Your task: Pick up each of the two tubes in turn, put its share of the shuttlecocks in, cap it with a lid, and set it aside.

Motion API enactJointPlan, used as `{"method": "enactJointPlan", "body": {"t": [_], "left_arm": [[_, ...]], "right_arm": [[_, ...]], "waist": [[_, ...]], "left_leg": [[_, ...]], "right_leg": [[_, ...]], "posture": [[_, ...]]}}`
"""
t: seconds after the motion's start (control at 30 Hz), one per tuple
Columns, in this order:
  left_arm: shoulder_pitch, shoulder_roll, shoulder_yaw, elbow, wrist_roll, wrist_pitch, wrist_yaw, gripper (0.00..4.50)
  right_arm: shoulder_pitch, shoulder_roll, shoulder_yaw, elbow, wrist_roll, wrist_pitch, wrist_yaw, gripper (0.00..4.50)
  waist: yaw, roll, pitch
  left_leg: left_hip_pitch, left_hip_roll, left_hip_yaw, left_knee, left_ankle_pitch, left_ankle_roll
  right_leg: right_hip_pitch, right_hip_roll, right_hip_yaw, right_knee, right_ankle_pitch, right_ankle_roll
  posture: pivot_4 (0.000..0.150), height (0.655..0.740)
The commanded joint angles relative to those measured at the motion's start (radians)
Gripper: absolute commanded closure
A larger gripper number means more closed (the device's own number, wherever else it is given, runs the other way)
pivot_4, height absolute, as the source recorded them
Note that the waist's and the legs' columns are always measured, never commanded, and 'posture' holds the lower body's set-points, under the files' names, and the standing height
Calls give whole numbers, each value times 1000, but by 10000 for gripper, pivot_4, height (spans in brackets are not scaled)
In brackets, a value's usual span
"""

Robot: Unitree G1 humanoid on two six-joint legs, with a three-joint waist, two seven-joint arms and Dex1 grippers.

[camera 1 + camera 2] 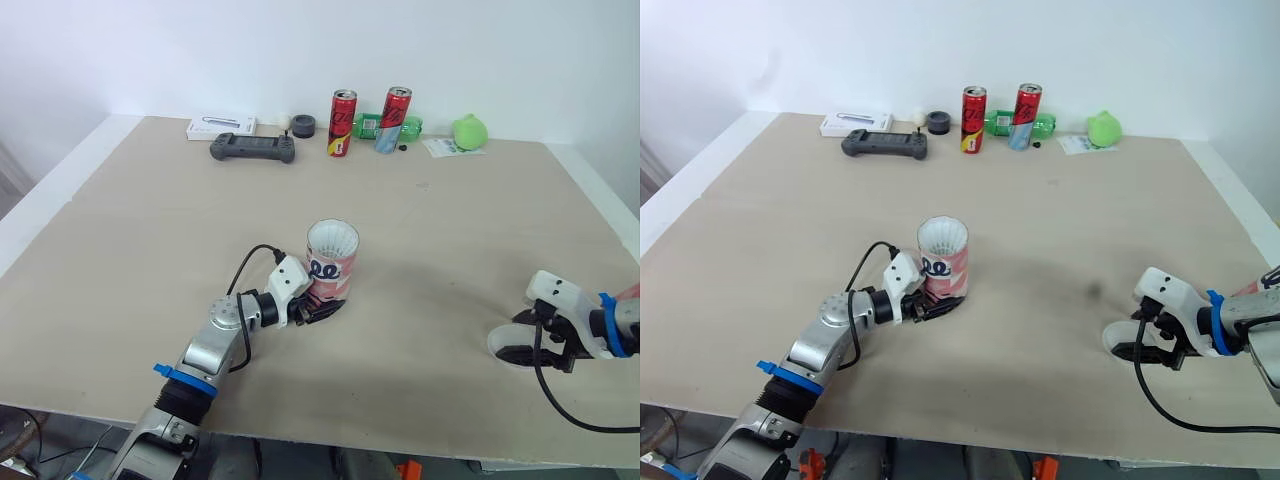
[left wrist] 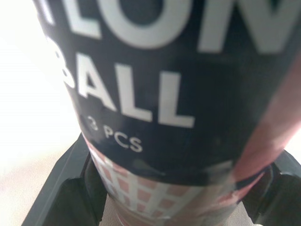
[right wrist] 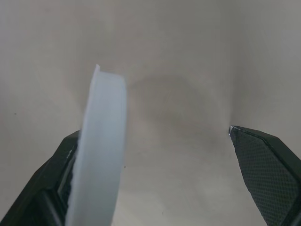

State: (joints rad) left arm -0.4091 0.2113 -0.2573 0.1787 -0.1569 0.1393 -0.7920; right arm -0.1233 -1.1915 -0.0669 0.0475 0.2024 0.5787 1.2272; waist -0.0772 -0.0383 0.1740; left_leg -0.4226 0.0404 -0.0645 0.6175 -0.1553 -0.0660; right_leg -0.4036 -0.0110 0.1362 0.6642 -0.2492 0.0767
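The tube (image 1: 331, 262), pink and white with dark print, stands upright mid-table with white shuttlecock feathers (image 1: 332, 238) showing at its open top. My left gripper (image 1: 322, 305) is shut on the tube's lower part; in the left wrist view the tube (image 2: 178, 94) sits between both fingers. Near the right front edge, my right gripper (image 1: 520, 340) rests low on the table around a white lid (image 1: 502, 346). Its fingers stand wide open in the right wrist view, and the lid (image 3: 99, 150) leans on edge against one finger (image 3: 56, 179).
Along the table's far edge stand two red cans (image 1: 342, 123) (image 1: 394, 120), a green bottle (image 1: 370, 126) lying behind them, a green lump (image 1: 469, 131), a dark game controller (image 1: 252, 149), a white box (image 1: 220, 126) and a small dark disc (image 1: 303, 125).
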Motion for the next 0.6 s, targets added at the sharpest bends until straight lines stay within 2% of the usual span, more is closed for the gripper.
{"method": "enactJointPlan", "body": {"t": [0.03, 0.2, 0.6], "left_arm": [[-4, -3, -2, -12, 2, 12, 0, 14536], [-12, -5, 0, -4, 3, 9, 0, 14536], [-11, -3, -1, -12, 3, 11, -1, 14536]], "right_arm": [[-31, 13, -28, 0, 41, 3, 17, 308], [-60, -2, -31, 33, 49, -11, 33, 308], [-115, 8, -18, 87, 57, -27, 56, 308]], "waist": [[0, 0, 0], [1, 6, 2], [0, 8, 2]], "left_leg": [[0, 0, 0, 0, 0, 0], [-1, -2, 0, 0, 0, 0], [-2, -6, 1, -1, 0, 0]], "right_leg": [[0, 0, 0, 0, 0, 0], [0, -2, 1, 0, 0, 0], [-1, -6, 1, 0, -1, -1]], "posture": [[1500, 7400], [1500, 7400], [1500, 7400]]}}
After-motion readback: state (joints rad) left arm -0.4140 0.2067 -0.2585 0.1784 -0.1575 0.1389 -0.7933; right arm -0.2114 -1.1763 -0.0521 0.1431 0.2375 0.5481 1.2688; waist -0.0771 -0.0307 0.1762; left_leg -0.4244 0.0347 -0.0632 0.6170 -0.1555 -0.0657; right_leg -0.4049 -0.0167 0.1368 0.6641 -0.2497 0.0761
